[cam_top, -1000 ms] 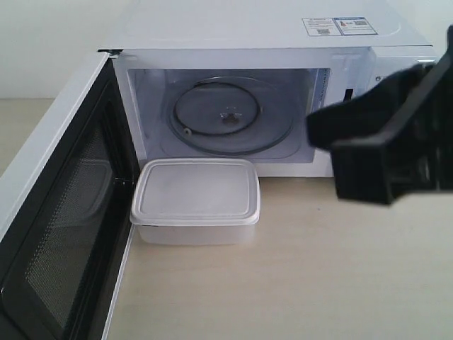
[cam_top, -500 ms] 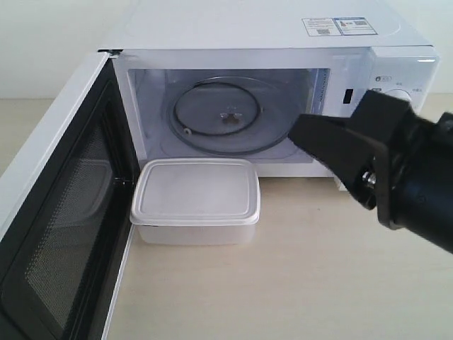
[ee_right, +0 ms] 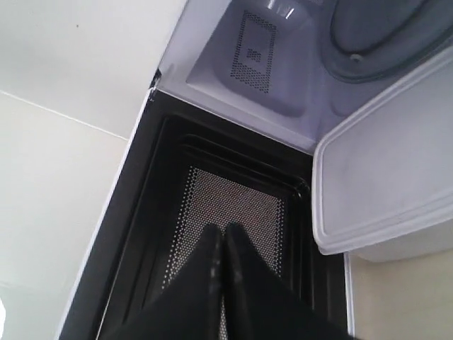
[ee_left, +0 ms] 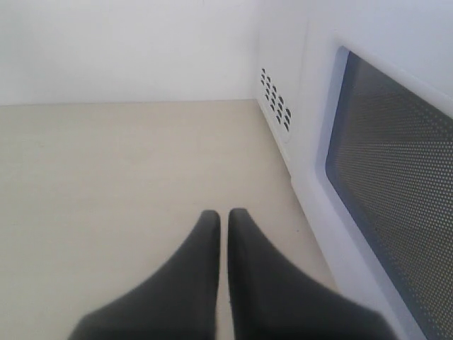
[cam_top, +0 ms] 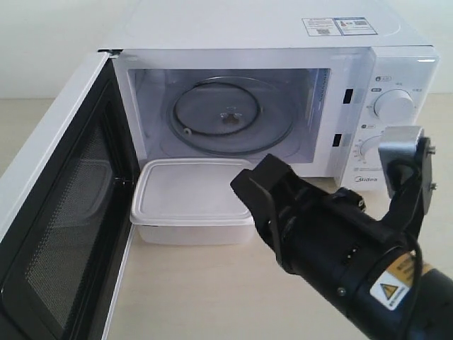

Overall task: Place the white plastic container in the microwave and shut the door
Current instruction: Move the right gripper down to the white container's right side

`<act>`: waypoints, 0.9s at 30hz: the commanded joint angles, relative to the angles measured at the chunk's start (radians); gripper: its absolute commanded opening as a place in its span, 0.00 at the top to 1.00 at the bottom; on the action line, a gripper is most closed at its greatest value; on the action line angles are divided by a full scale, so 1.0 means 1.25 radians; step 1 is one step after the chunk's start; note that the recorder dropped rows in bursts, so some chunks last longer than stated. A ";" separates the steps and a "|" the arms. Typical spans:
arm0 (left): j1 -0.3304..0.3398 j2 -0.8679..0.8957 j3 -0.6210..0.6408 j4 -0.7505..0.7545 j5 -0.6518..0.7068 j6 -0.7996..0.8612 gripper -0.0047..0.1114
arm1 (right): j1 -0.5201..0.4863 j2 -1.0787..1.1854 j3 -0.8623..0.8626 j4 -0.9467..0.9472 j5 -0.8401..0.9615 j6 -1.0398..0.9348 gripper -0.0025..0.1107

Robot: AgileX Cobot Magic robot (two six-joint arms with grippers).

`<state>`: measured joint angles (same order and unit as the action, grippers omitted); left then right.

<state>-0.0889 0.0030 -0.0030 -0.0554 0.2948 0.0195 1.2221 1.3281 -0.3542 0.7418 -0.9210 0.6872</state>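
Note:
The white plastic container, lid on, sits on the table just in front of the microwave, whose cavity shows its bare glass turntable. The door stands swung wide open at the left, its black mesh inner face showing. My right gripper is shut and empty, with its tip over the container's right edge; whether it touches is unclear. In the right wrist view the right gripper points toward the door mesh. My left gripper is shut and empty over the table, beside the door's outer window.
The microwave's two dials and Midea logo are on its right panel. Side vents of the microwave show in the left wrist view. Pale wooden tabletop spreads in front of the container, and a white wall stands behind.
My right arm has swung down and to the left, from in front of the control panel to the container's right edge. The upper dial is now uncovered, the lower one only partly. Container and door have not moved.

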 commanded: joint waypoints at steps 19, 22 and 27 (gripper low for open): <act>-0.002 -0.002 0.002 -0.003 -0.001 -0.008 0.92 | 0.011 0.168 0.002 0.095 -0.122 0.226 0.98; -0.002 -0.002 0.002 -0.003 -0.001 -0.008 0.92 | 0.011 0.224 0.002 0.054 -0.184 0.332 0.98; -0.002 -0.002 0.002 -0.003 -0.001 -0.008 0.92 | 0.011 0.311 0.002 0.015 -0.240 0.448 0.98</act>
<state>-0.0889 0.0030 -0.0030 -0.0554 0.2948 0.0195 1.2343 1.6693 -0.3561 0.7913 -1.1909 1.1873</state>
